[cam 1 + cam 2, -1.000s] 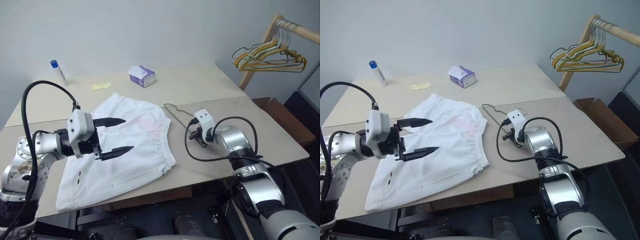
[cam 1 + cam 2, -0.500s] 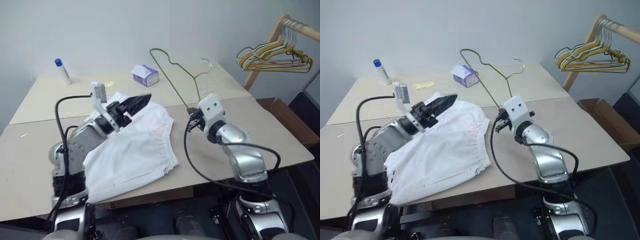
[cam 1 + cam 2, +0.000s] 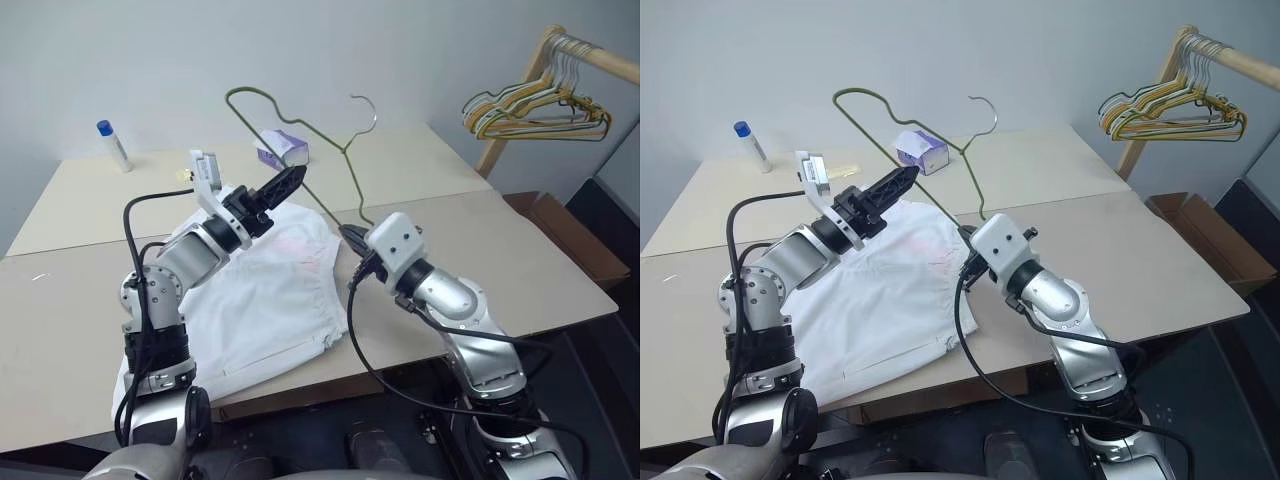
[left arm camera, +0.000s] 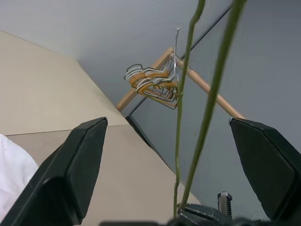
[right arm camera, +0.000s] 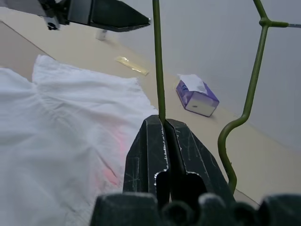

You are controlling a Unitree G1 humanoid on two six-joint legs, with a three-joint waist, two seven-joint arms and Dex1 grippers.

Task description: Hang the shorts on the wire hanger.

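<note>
The right gripper (image 5: 163,123) has its jaws clenched on the wire hanger (image 3: 300,160), pinching one thin green wire at a corner and holding the frame raised above the surface (image 3: 470,250), its silvery hook uppermost. The left gripper (image 3: 285,182) has its jaws released wide, empty, one on each side of the hanger's wires in the left wrist view. The shorts (image 3: 270,290) lie flat and white on the surface beneath both arms, waistband toward the right arm. Behind them sit a white-and-purple tissue pack (image 3: 281,148) and a blue-capped tube (image 3: 112,143)
</note>
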